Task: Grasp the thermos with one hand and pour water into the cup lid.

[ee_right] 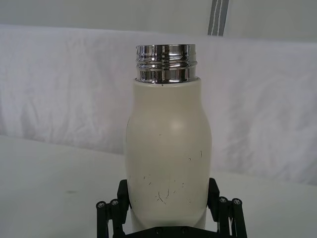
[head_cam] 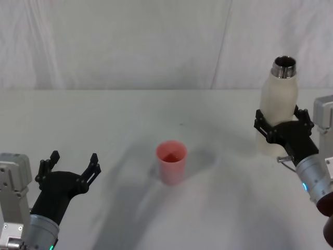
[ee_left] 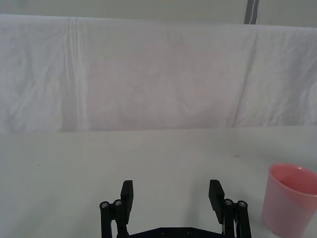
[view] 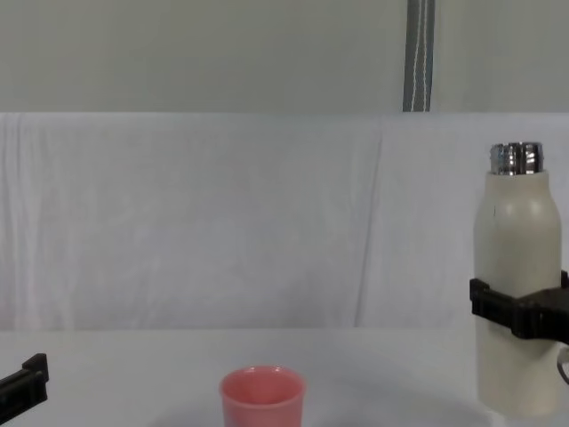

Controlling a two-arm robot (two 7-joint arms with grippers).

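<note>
Both of the right gripper's (head_cam: 283,125) fingers are closed around the upright thermos (head_cam: 278,104) at the head view's right edge, so carrying and tilting it over the cup lid (head_cam: 171,161) at centre is judged next, while the left gripper (head_cam: 73,169) is held open at lower left.

light: bright, even, diffuse | shadows: soft — left of cup lid (head_cam: 171,161) | focus: sharp

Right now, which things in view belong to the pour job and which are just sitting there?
In the job:
thermos, upright, uncapped
cup lid, upright at table centre
right gripper, fingers around the thermos body

Not in the job:
left gripper, open, idle near the left
white table
white backdrop cloth
</note>
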